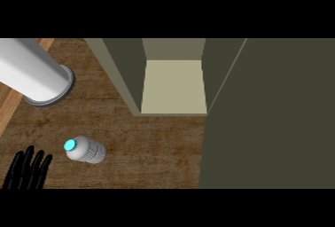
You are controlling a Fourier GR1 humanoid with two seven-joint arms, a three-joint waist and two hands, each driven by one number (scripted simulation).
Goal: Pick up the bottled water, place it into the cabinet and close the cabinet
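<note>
Nearest my viewpoint, at the lower left edge, sits my left hand (26, 170), fingers straight and spread, pointing up, holding nothing; I read that as a resting pose rather than a reach. My right hand does not show anywhere, so I can say nothing about it. Just to the right of the left hand and a little above its fingertips stands the bottled water (85, 149), upright on the wooden counter (157, 150), seen almost from above so that its turquoise cap faces me; it is near the hand but not touching it, which tells me the pickup has not begun. Further up from the hand, well beyond the bottle, a big white cylinder (36, 73) with a grey rim comes in from the upper left corner; I cannot tell what it belongs to. Moving right, the cabinet (173, 84) stands open, its pale inner floor bare and facing the bottle, so the way in looks unobstructed. Farthest right of the hand, the cabinet door (274, 115) is swung out as a broad dark olive panel; I judge it was left open for the placement, and closing it will be the last step, probably easier with the right hand.
</note>
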